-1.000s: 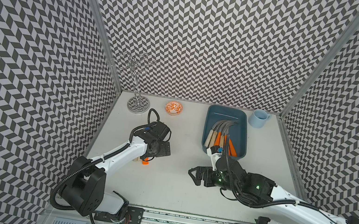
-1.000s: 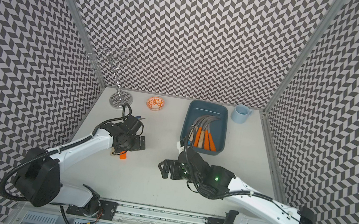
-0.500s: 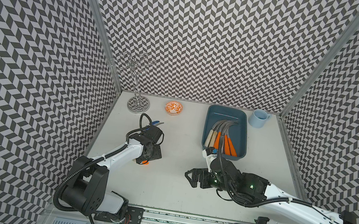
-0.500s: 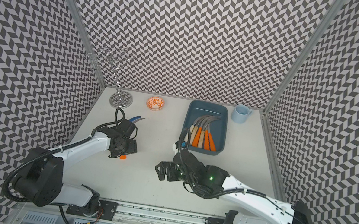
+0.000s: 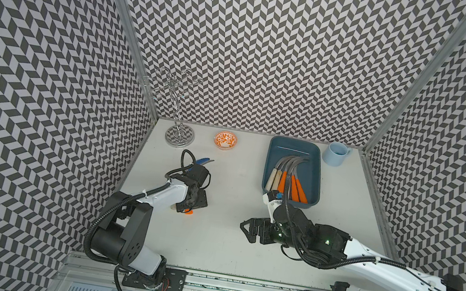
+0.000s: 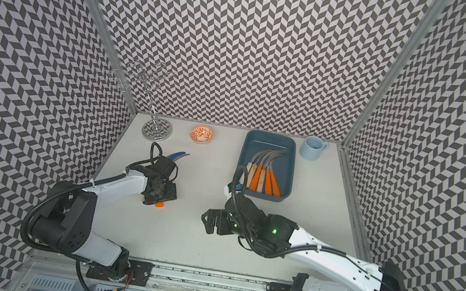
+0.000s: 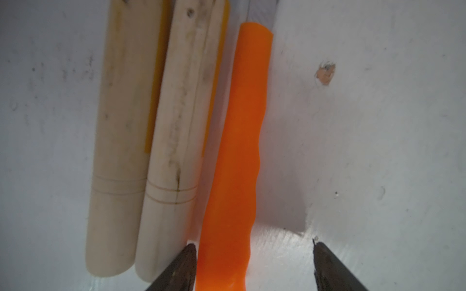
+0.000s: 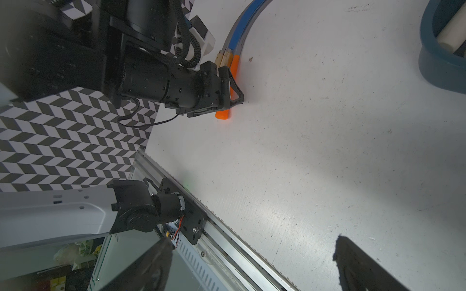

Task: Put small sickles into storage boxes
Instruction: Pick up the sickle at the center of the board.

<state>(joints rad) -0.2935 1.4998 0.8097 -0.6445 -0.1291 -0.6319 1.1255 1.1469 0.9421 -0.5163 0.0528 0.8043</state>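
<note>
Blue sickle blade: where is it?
In both top views the blue blade sticks out beyond the left gripper on the left, just before the orange-patterned bowl.

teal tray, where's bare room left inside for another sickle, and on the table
Tray: sickles crowd the near end; bare strip along the mug-side wall and past the blade tips. Table: open between left claw and right claw.

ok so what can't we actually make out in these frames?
- Loose sickles: in both top views the left arm covers them. Only a blue blade and an orange handle end show.
- Left wrist view: the blades are cut off by the frame edge, beyond the wooden handles.
- Tray: the blades overlap and are too small to count, and the right arm covers its near corner.
- Right wrist view: the tray is mostly cut off by the edge.
</note>
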